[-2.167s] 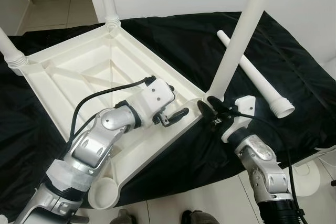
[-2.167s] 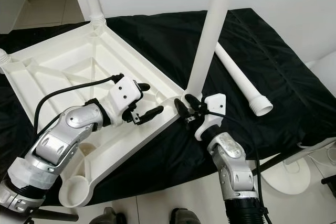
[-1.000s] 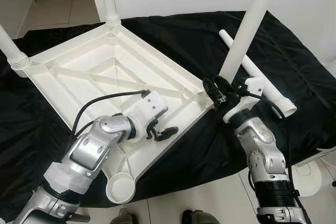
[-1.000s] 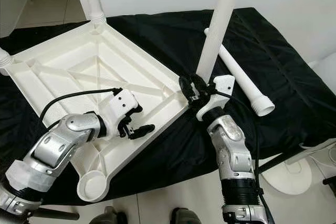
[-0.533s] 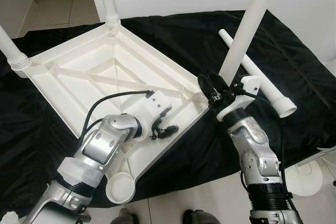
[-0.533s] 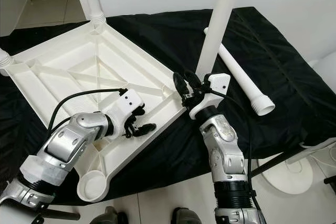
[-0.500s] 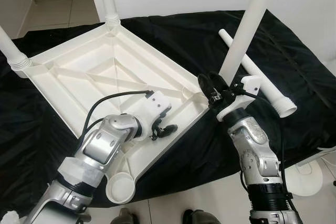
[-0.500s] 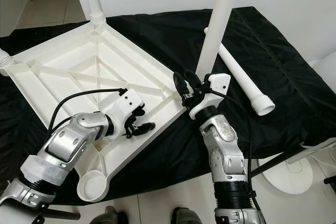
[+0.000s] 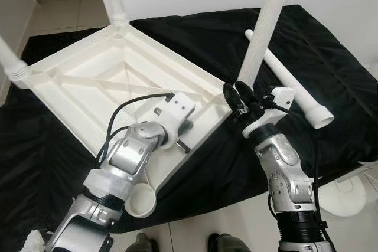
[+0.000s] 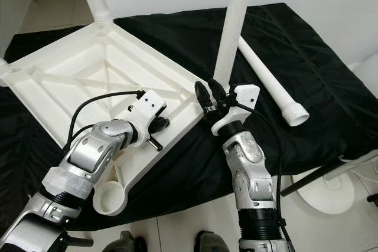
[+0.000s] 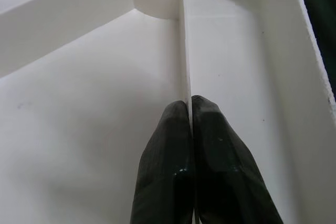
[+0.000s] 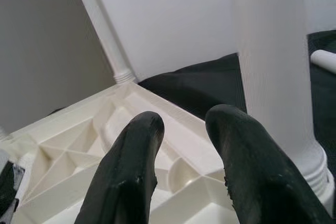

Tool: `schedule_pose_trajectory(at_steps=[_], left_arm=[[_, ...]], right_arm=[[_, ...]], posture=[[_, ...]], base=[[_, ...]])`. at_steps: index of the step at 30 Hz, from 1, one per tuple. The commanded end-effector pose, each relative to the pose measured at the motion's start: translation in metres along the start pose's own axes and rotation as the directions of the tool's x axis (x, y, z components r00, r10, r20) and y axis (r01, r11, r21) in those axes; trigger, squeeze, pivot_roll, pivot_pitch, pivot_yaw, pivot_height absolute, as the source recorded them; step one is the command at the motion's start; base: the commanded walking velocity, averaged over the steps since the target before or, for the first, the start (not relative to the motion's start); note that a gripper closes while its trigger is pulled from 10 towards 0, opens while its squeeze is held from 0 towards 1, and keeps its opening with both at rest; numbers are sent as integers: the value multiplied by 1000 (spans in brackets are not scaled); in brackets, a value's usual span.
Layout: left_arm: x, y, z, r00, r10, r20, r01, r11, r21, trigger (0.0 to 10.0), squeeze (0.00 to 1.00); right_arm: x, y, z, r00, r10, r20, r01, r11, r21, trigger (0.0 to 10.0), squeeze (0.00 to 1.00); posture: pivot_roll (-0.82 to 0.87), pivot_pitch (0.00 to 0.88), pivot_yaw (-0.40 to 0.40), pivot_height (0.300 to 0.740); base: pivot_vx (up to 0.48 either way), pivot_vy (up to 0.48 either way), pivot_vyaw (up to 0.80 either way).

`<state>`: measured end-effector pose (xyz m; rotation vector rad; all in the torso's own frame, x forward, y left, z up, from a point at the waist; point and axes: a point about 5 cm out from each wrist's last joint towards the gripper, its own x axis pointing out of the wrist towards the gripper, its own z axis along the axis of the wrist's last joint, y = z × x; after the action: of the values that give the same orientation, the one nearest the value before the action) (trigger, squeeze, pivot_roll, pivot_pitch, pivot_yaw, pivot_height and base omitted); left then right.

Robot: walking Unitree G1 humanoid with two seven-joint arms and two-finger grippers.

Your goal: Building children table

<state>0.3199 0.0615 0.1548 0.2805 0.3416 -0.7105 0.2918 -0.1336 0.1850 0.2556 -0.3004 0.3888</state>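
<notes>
A white plastic table lies upside down on a black cloth. One leg stands upright in the table's right corner, and two more stand at the far corners. A loose leg lies on the cloth to the right. The near corner socket holds no leg. My left gripper reaches into the underside near the front rim. In the left wrist view its fingers are shut on a thin white rib. My right gripper is open beside the upright leg's base, with nothing between its fingers.
The black cloth covers the whole work surface and drops off at the near edge. A white wall stands behind. A white round base sits on the tiled floor at the lower right.
My left gripper has turned down into the table's underside and shut on the rib; earlier it hung open over the front rim. The right gripper stays open at the leg's base.
</notes>
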Motion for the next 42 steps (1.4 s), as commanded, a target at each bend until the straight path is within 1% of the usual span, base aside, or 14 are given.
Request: schedule_pose_trajectory(at_steps=[1, 5, 9, 10, 11, 16, 23, 26, 30, 32, 37, 40, 41, 42], left_arm=[[-1, 14, 0, 985, 175, 2, -175, 984, -14, 0, 0], [4, 12, 7, 978, 208, 16, -207, 977, -43, 0, 0], [5, 6, 10, 984, 176, 39, -175, 984, -37, 0, 0], [6, 4, 12, 984, 174, 46, -172, 984, -40, 8784, 0], [7, 3, 13, 983, 177, 50, -176, 984, -37, 10000, 0], [9, 4, 16, 979, 197, 58, -196, 980, -25, 10000, 0], [13, 11, 20, 956, 289, 53, -286, 956, -61, 10000, 0], [16, 22, 22, 924, 380, 37, -375, 921, -107, 10000, 0], [17, 29, 23, 900, 435, 27, -429, 895, -123, 10000, 0], [17, 37, 23, 867, 497, 7, -492, 860, -138, 10000, 0], [19, 39, 24, 838, 546, -3, -540, 829, -142, 10000, 0], [22, 36, 25, 846, 533, -1, -526, 834, -170, 10000, 0], [24, 32, 26, 867, 498, 18, -486, 853, -189, 10000, 0], [24, 32, 26, 867, 498, 18, -486, 853, -189, 10000, 0]], right_arm=[[0, 3, -2, 1000, 0, -7, 0, 1000, 2, 10000, 0], [1, 6, -3, 1000, 0, -6, 0, 1000, 8, 10000, 0], [1, 8, -3, 1000, 0, -8, 1, 1000, 11, 10000, 0], [1, 8, -3, 1000, -1, -9, 1, 1000, 10, 10000, 0], [0, 8, -4, 1000, -1, -12, 1, 1000, 8, 10000, 0], [0, 7, -4, 1000, -4, -14, 4, 1000, 4, 10000, 0], [1, 7, -4, 1000, -6, -15, 6, 1000, 4, 10000, 0], [2, 9, -5, 1000, -8, -13, 8, 1000, 9, 10000, 0], [2, 9, -5, 1000, -11, -11, 11, 1000, 11, 10000, 0], [2, 9, -4, 1000, -16, -10, 16, 1000, 9, 10000, 0], [3, 8, -4, 1000, -22, -10, 22, 1000, 7, 10000, 0], [3, 8, -5, 1000, -23, -10, 23, 1000, 7, 10000, 0], [3, 8, -5, 1000, -23, -10, 23, 1000, 7, 10000, 0], [3, 8, -5, 1000, -23, -10, 23, 1000, 7, 10000, 0]], posture=[[-91, 120, 67, 740], [-95, 120, 66, 740], [-97, 120, 67, 740], [-98, 122, 66, 740], [-98, 123, 65, 740], [-98, 124, 65, 740], [-96, 125, 67, 740], [-100, 123, 69, 740], [-101, 123, 71, 740], [-103, 122, 72, 740], [-102, 122, 73, 740], [-101, 122, 74, 740], [-102, 122, 74, 740], [-102, 122, 74, 740]], base=[[0, 0, 0], [0, 0, 0], [0, 0, 0], [0, 0, 0], [0, 0, 0], [0, 0, 0], [0, 0, 0], [0, 0, 0], [0, 0, 0], [0, 0, 0], [0, 0, 0], [0, 0, 0], [0, 0, 0], [0, 0, 0]])
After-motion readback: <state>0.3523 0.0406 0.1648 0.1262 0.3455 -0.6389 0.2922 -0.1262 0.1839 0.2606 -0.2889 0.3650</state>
